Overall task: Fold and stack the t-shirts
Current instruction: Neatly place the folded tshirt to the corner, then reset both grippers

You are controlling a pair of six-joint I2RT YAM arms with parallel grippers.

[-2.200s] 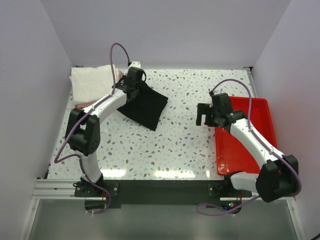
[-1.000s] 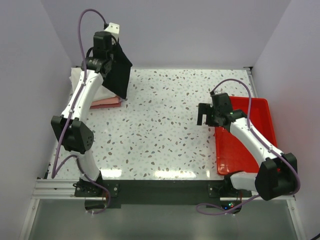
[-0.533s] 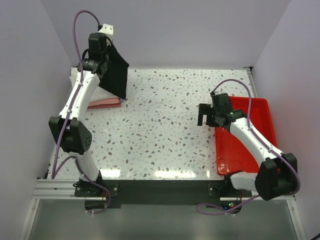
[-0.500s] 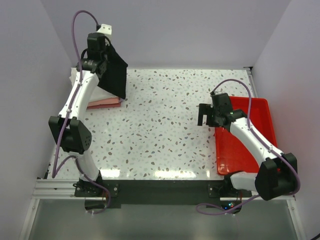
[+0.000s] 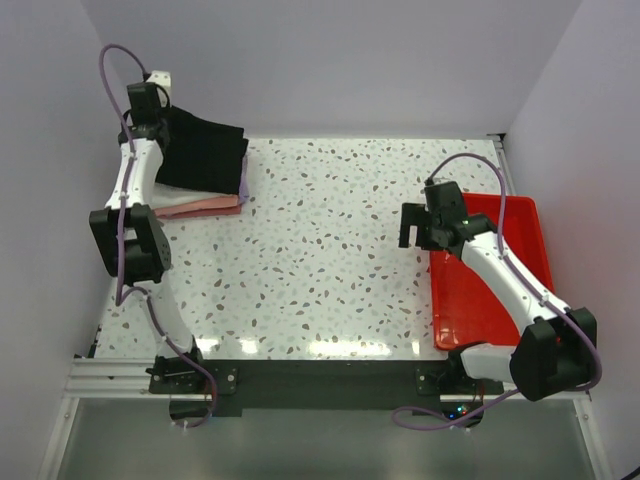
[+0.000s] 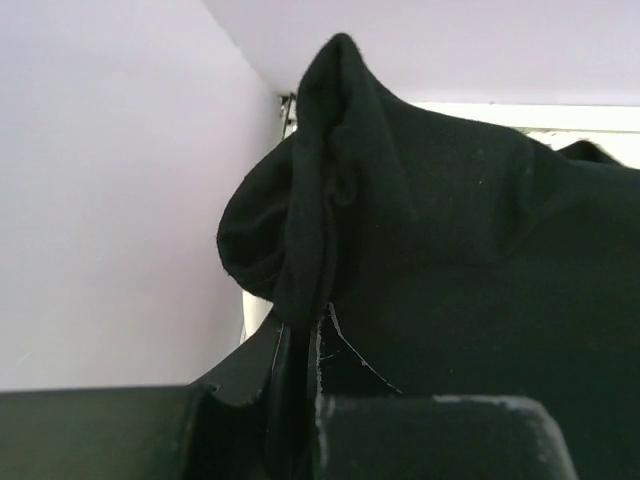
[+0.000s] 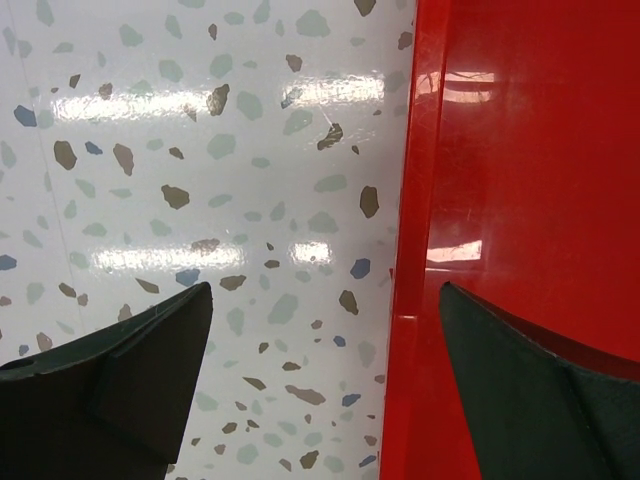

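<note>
Left gripper (image 5: 158, 108) swung left, clamped on black t-shirt (image 5: 205, 160) | shirt drapes rightward from it over folded stack (image 5: 205, 204), far-left desk (image 5: 330, 250) corner | I see right gripper (image 5: 410, 226) wide open, well apart

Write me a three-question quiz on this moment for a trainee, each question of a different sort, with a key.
1. True or false: the left tool is shut on the black t-shirt.
2. The open right tool hangs above which of these? A) the rim of the red tray, where it meets the table; B) a white bowl; C) the black t-shirt.
3. Fill in: the folded t-shirt showing from under the black one is ____ in colour.
Key: 1 true; 2 A; 3 pink.
</note>
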